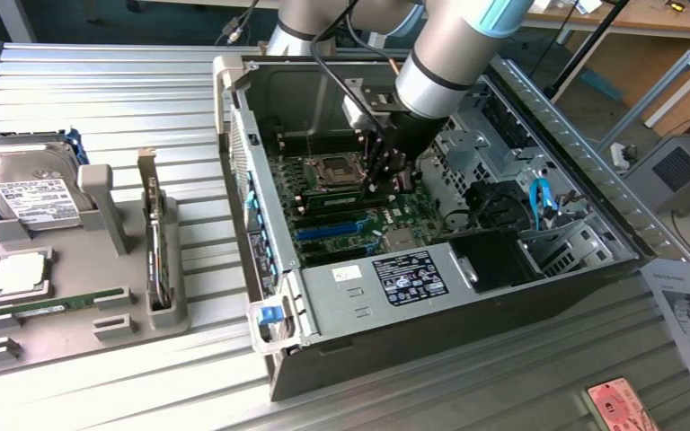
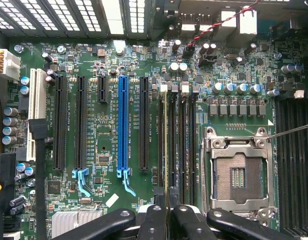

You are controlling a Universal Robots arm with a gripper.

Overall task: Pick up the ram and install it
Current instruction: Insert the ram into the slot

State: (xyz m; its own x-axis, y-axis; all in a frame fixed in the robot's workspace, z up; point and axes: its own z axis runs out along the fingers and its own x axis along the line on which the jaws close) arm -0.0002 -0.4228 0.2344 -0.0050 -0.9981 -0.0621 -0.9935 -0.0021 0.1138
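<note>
My gripper (image 1: 384,171) is down inside the open computer case, over the motherboard (image 1: 327,220) beside the processor socket (image 1: 333,167). In the wrist view its black fingers (image 2: 154,217) are shut on the ram (image 2: 166,150). The ram is seen edge-on as a thin pale-green line. It runs along the memory slot closest to the black expansion slots and is lined up with it. Whether it touches the slot I cannot tell. Another green stick (image 1: 51,305) stands on its edge in the grey tray (image 1: 129,328) at the exterior view's left.
The tray also holds a hard drive (image 1: 28,184), a silver processor (image 1: 19,274) and an upright card (image 1: 154,233). Case walls (image 1: 369,287) ring the board. A blue expansion slot (image 2: 123,125) and an open socket (image 2: 239,175) flank the memory slots. Cables (image 1: 495,206) crowd the drive bay.
</note>
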